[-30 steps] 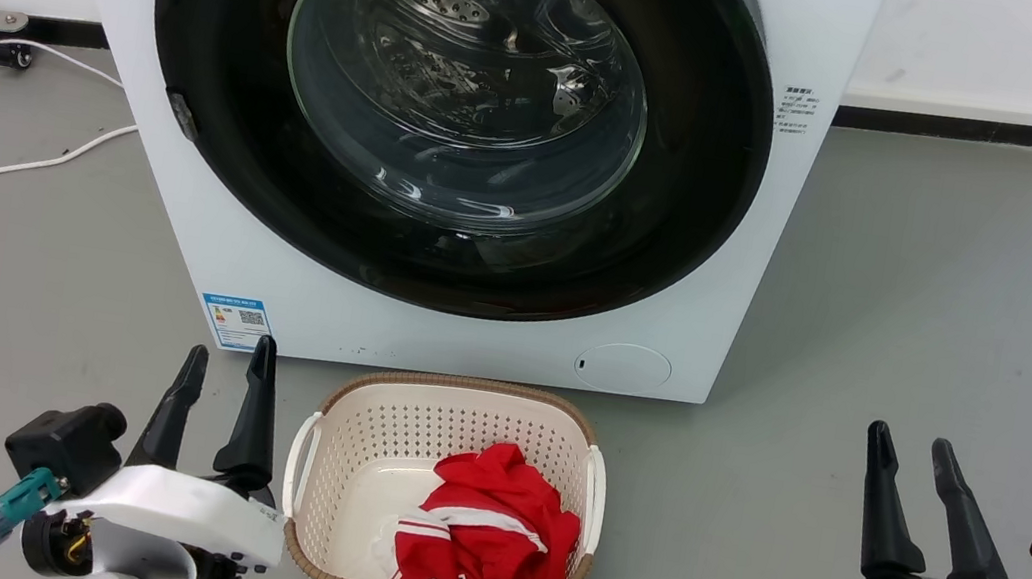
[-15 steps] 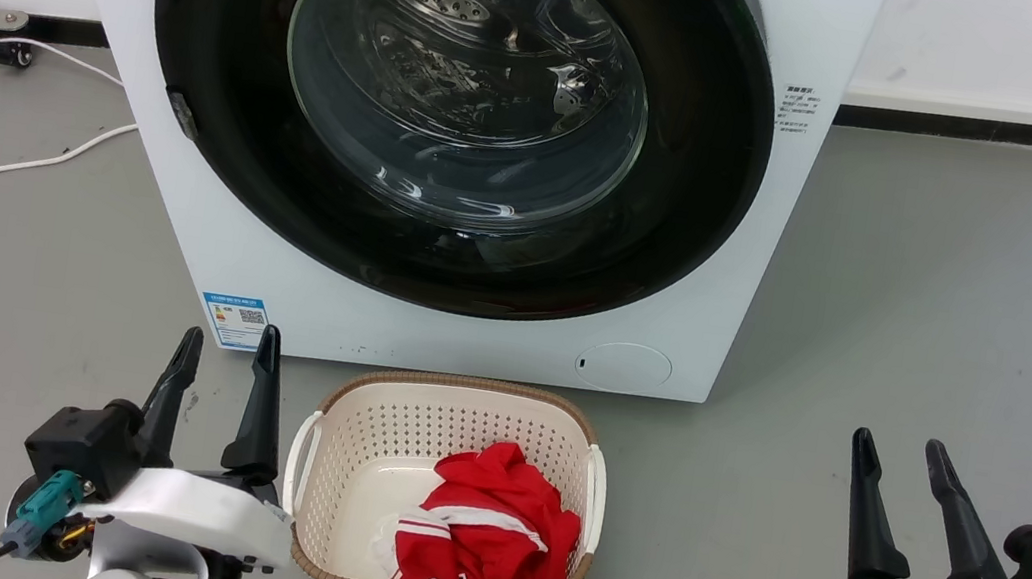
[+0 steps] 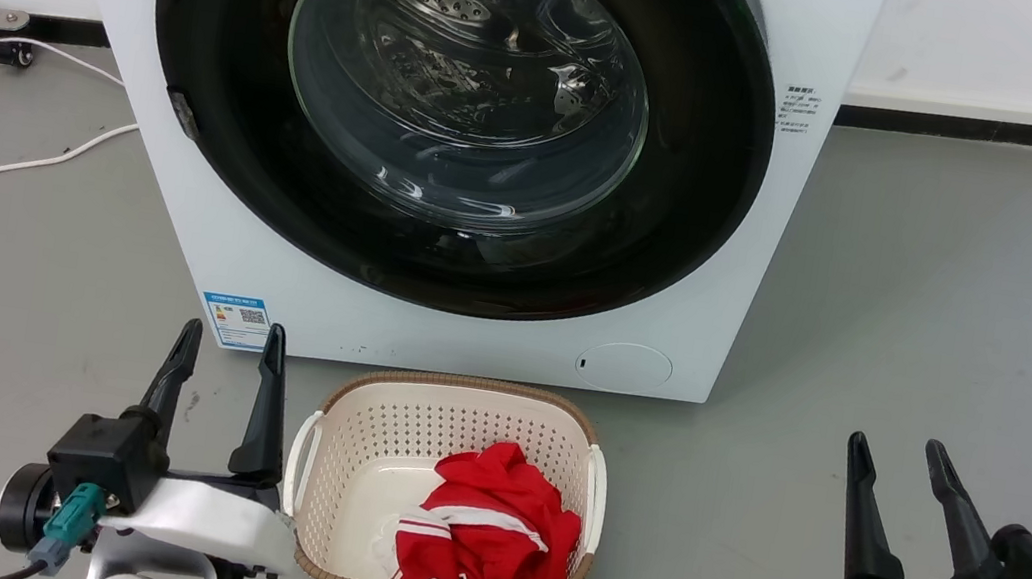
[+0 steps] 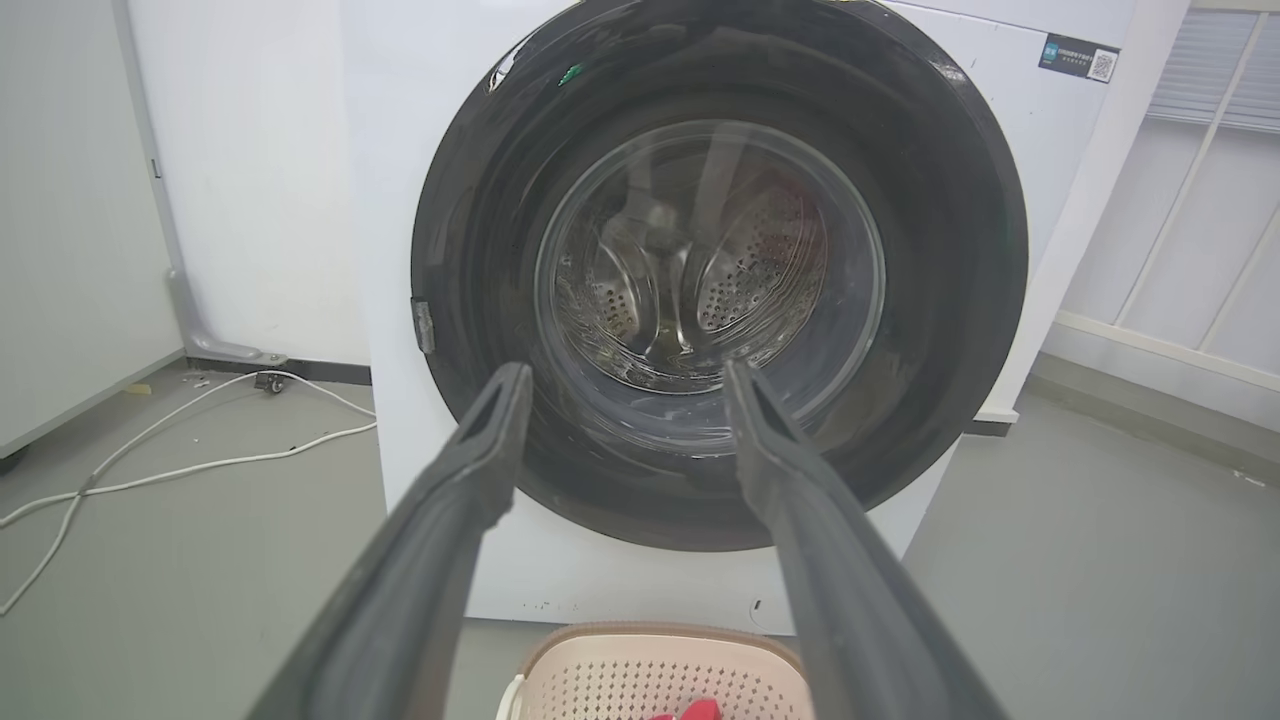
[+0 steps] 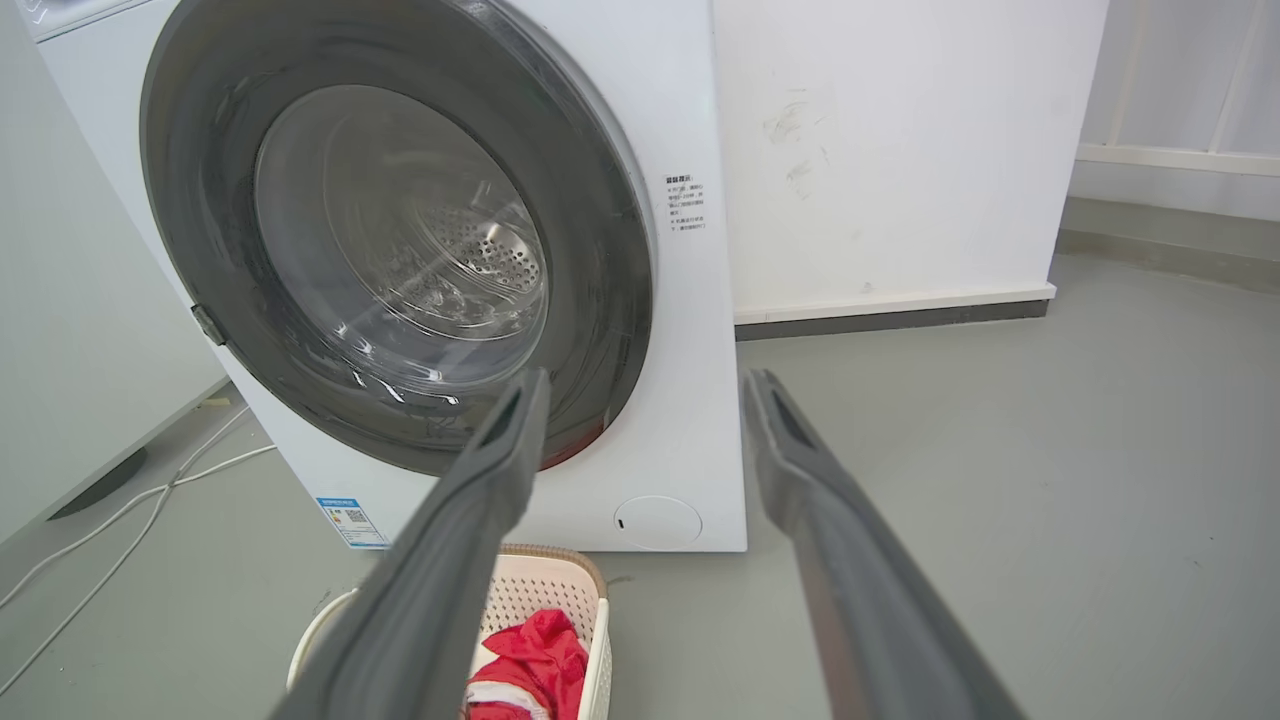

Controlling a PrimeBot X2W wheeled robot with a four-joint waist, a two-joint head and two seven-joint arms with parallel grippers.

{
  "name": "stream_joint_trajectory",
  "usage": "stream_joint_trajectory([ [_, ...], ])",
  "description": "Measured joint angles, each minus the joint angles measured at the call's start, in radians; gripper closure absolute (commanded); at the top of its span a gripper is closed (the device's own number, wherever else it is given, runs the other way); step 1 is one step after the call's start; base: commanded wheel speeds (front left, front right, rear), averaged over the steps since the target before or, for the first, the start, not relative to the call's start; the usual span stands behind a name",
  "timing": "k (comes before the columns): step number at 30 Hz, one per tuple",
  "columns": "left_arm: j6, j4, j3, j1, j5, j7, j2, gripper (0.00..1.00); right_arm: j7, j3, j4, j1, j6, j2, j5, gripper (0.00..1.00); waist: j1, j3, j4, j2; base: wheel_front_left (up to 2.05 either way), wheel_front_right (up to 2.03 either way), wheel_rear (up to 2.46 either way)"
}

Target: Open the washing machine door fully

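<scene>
The door point(image 3: 460, 110) sits shut, flush on the washer point(image 3: 762, 264). Both grippers, left point(image 3: 227, 352) and right point(image 3: 896, 462), hang low before it, fingers spread and empty, flanking a basket point(image 3: 459, 391).

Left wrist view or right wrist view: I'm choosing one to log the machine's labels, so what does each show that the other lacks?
Left wrist view: a dark QR sticker at the washing machine's top corner, and a slatted panel beyond it.
Right wrist view: the blue label sticker, the round flap and a small text label beside the washing machine door.
Both: the door, shut, the laundry basket, white cables on the floor, and the left gripper or right gripper, jaws open.
</scene>
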Motion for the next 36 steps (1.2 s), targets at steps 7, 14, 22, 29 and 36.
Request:
stream_joint_trajectory([
  [7, 0.004, -0.011, -0.011, 0.003, 0.056, -0.015, 0.001, 0.0, 0.0, -0.002, -0.002, 0.001, 0.001, 0.0, -0.05, 0.0, 0.0, -0.002, 0.0, 0.0, 0.0, 0.0, 0.0],
  [14, 0.009, -0.016, -0.017, 0.007, 0.105, -0.027, 0.002, 0.0, -0.002, -0.004, -0.005, 0.005, 0.001, 0.001, -0.088, 0.0, 0.0, -0.002, 0.0, 0.0, 0.0, 0.0, 0.0],
  [22, 0.01, -0.016, -0.019, 0.011, 0.156, -0.041, -0.001, 0.0, -0.011, -0.007, -0.011, 0.006, 0.001, 0.001, -0.134, 0.0, -0.0001, -0.003, 0.001, 0.0, 0.0, 0.0, 0.0],
  [29, 0.01, -0.012, -0.016, 0.016, 0.193, -0.053, -0.008, 0.0, -0.018, -0.006, -0.014, 0.007, 0.001, 0.001, -0.164, 0.0, 0.0, -0.003, 0.001, 0.0, 0.0, 0.0, 0.0],
  [36, 0.007, -0.005, -0.004, 0.017, 0.198, -0.057, -0.016, 0.0, -0.025, -0.006, -0.01, 0.007, 0.001, 0.001, -0.166, 0.0, -0.0001, -0.002, 0.0, 0.0, 0.0, 0.0, 0.0],
])
